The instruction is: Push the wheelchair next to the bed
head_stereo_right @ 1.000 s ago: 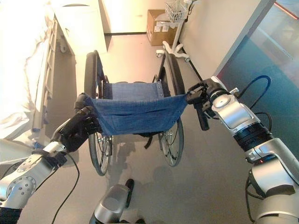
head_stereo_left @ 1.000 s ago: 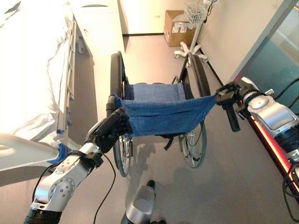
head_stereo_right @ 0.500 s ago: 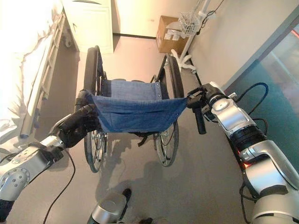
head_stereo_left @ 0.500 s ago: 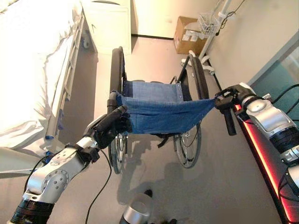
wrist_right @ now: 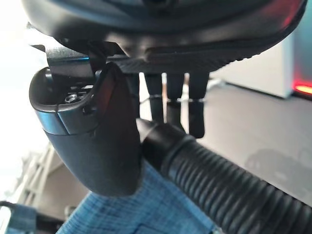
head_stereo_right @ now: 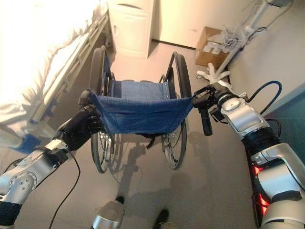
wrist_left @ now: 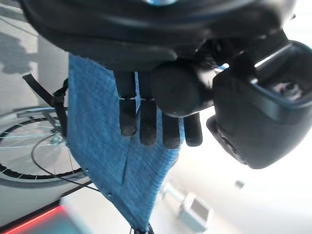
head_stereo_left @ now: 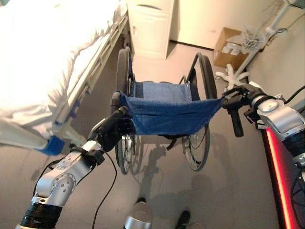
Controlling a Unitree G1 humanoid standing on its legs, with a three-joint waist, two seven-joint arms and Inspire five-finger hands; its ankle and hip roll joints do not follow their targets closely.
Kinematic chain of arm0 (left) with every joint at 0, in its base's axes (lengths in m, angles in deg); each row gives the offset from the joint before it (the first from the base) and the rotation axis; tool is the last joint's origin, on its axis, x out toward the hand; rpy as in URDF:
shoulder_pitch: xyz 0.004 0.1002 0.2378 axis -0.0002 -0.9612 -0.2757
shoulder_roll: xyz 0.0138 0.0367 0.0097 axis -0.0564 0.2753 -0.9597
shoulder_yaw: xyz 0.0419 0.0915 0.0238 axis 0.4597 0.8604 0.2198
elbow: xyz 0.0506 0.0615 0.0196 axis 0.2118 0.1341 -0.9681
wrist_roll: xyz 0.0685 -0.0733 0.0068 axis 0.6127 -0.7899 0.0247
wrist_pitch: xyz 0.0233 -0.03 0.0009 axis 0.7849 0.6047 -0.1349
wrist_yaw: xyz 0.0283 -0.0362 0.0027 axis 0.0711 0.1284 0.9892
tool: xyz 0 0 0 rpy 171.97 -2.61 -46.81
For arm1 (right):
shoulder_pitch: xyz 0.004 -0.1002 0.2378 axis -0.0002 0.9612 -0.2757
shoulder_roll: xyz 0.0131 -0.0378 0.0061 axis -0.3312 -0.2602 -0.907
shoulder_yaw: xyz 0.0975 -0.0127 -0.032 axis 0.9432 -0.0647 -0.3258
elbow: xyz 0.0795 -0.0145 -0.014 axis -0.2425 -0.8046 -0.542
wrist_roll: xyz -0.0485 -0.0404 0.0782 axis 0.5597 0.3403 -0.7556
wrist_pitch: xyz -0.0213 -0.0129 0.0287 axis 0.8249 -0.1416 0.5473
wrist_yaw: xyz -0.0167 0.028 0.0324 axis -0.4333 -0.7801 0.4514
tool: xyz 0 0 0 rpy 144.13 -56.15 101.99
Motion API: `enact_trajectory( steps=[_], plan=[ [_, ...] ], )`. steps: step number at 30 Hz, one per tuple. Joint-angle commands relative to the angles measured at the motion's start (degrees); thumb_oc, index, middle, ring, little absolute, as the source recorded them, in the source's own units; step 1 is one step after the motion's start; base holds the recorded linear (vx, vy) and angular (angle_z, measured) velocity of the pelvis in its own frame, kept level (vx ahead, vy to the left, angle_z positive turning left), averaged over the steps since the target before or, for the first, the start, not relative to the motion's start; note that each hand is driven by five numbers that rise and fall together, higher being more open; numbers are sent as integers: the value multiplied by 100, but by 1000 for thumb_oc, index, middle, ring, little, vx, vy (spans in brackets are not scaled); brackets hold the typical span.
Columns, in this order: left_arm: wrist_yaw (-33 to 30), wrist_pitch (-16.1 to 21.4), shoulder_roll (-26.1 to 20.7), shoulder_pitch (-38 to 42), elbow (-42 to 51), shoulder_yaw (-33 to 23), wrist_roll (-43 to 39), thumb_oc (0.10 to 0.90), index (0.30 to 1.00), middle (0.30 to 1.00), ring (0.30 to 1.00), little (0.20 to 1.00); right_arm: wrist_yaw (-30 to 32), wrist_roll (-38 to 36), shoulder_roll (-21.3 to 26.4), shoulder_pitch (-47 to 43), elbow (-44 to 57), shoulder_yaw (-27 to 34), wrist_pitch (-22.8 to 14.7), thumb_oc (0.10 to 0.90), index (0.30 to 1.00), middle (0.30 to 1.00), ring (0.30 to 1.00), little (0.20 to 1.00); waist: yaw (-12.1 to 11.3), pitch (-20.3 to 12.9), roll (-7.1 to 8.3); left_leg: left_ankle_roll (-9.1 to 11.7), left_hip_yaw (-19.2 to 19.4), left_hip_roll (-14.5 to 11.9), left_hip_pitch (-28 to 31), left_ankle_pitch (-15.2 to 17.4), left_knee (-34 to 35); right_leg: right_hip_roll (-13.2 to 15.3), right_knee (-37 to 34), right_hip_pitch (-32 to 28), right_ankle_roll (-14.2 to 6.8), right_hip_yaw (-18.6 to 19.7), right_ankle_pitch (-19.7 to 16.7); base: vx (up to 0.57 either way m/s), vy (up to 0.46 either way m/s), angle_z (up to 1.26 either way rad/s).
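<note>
While both robot hands (head_stereo_left: 116, 128) (head_stereo_left: 237, 98) grasp wheelchair (head_stereo_left: 164, 112) handles, bed (head_stereo_left: 43, 62) left, cabinet (head_stereo_left: 151, 26) ahead.

No legible text, label or number is seen; marks on the cardboard box (head_stereo_left: 230, 45) cannot be read.

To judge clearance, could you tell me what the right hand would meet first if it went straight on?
The right hand points left across the wheelchair's back; its blue backrest lies nearest ahead, beyond the held handle, though depth is unclear.
</note>
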State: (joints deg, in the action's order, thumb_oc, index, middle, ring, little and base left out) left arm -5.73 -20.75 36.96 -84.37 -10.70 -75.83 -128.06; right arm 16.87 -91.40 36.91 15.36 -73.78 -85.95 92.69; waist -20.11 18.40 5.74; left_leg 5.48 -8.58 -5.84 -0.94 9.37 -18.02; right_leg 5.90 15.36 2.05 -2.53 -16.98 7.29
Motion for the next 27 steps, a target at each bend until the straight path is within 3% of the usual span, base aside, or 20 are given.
enact_trajectory(
  steps=[1,2,3,5,6,8,10,11,12,13,15,17,19,20,22,23,26,27],
  plan=[
    [-32,610,-73,-146,967,56,-253,400,300,300,300,300,-201,-219,-145,-430,956,-212,-905,400,300,300,300,300,295,-490,329,-394,103,201,-1104,-1336,-2918,-42,-772,-205,41,-14,-659,100,-314,-1],
    [-55,611,-56,-147,966,48,-245,400,300,300,300,300,-177,-201,-173,-394,986,-189,-907,400,300,300,300,300,292,-465,334,-414,119,276,-1215,-1343,-3081,-78,-774,-233,74,-17,-652,143,-301,-22],
    [-128,634,17,-131,934,30,-175,400,300,300,300,300,-129,-132,-282,-296,1069,-108,-881,400,300,300,300,300,242,-382,304,-465,145,543,-1517,-1298,-3353,-218,-804,-353,129,-18,-654,149,-201,-22],
    [-144,720,100,-164,881,-54,49,400,300,300,300,300,-109,57,-447,-202,1200,-36,-797,400,300,300,300,300,95,-323,249,-552,231,1100,-1608,-1062,-2936,-361,-857,-491,61,37,-658,212,-168,15],
    [-153,755,104,-175,866,-79,110,400,300,300,300,300,-94,86,-486,-202,1212,-49,-780,400,300,300,300,300,59,-323,228,-554,268,1184,-1571,-1057,-2712,-407,-868,-524,45,50,-648,263,-144,49],
    [-228,843,15,-150,742,-198,152,400,300,300,300,300,-74,127,-635,-311,1085,-71,-720,400,300,300,300,300,-55,-350,152,-472,719,1057,-1520,-1390,-1541,-587,-998,-798,114,-190,-513,295,-135,22],
    [-134,912,33,-149,616,-209,216,400,300,300,300,300,34,98,-758,-443,822,-110,-729,400,300,300,300,300,-208,-400,25,-306,887,1024,-1581,-1824,-227,-892,-1059,-1070,173,-311,-307,374,-124,-7],
    [-49,951,51,-185,568,-240,292,400,300,300,300,300,107,55,-813,-501,724,-136,-713,400,300,300,300,300,-305,-396,-16,-265,1028,1044,-1639,-1973,199,-1032,-1095,-1255,200,-333,-190,306,-103,-1],
    [-49,951,51,-185,568,-240,292,400,300,300,300,300,107,55,-813,-501,724,-136,-713,400,300,300,300,300,-305,-396,-16,-265,1028,1044,-1639,-1973,199,-1032,-1095,-1255,200,-333,-190,572,-177,-6],
    [26,1052,50,-195,496,-271,625,400,300,300,300,300,150,-3,-843,-518,612,-149,-673,400,300,300,300,300,-374,-421,-25,-152,1389,1008,-1663,-2167,926,-1228,-1128,-1615,243,-400,75,445,-129,-12],
    [73,1085,19,-172,445,-259,794,400,300,300,300,300,191,-80,-825,-469,601,-145,-686,400,300,300,300,300,-381,-428,-20,-102,1518,970,-1655,-2341,1177,-1301,-1130,-1738,295,-420,176,519,-134,5],
    [191,963,-55,-121,386,-291,1074,400,300,300,300,300,265,-198,-809,-399,616,-113,-731,400,300,300,300,300,-389,-444,23,-142,1582,1000,-1623,-2273,1221,-1292,-996,-1803,318,-443,344,458,-74,12],
    [180,925,-388,166,26,-304,1299,400,300,300,300,300,256,-282,-915,-376,464,-81,-856,400,300,300,300,300,-401,-599,128,-453,1502,1132,-1436,-1637,1232,-1127,-575,-1794,207,-442,569,429,11,-3],
    [161,903,-480,235,-58,-308,1267,400,300,300,300,300,234,-293,-915,-354,456,-68,-879,400,300,300,300,300,-400,-626,141,-524,1502,1146,-1443,-1517,1137,-1079,-447,-1800,179,-447,583,450,33,5],
    [133,828,-752,474,-333,-360,1260,400,300,300,300,300,188,-285,-884,-255,488,-25,-916,400,300,300,300,300,-379,-696,209,-759,1571,1206,-1453,-1218,876,-915,42,-1787,-69,-469,317,360,67,8],
    [215,803,-985,712,-630,-376,1203,400,300,300,300,300,197,-246,-872,-141,610,10,-883,400,300,300,300,300,-348,-774,209,-935,1622,1241,-1330,-1269,985,-806,686,-1593,-464,-520,-462,305,94,12],
    [306,799,-1377,1057,-1001,-428,1097,400,300,300,300,300,143,-269,-796,8,770,87,-943,400,300,300,300,300,-267,-852,200,-1063,1444,1369,-1103,-1203,1095,-746,1698,-1274,-1051,-308,-1359,336,61,20],
    [265,767,-1521,1206,-1140,-437,943,400,300,300,300,300,154,-289,-784,78,914,122,-918,400,300,300,300,300,-204,-872,134,-1072,1366,1356,-1068,-1176,1059,-721,2138,-1102,-1109,-161,-1658,293,24,10]
  ],
)
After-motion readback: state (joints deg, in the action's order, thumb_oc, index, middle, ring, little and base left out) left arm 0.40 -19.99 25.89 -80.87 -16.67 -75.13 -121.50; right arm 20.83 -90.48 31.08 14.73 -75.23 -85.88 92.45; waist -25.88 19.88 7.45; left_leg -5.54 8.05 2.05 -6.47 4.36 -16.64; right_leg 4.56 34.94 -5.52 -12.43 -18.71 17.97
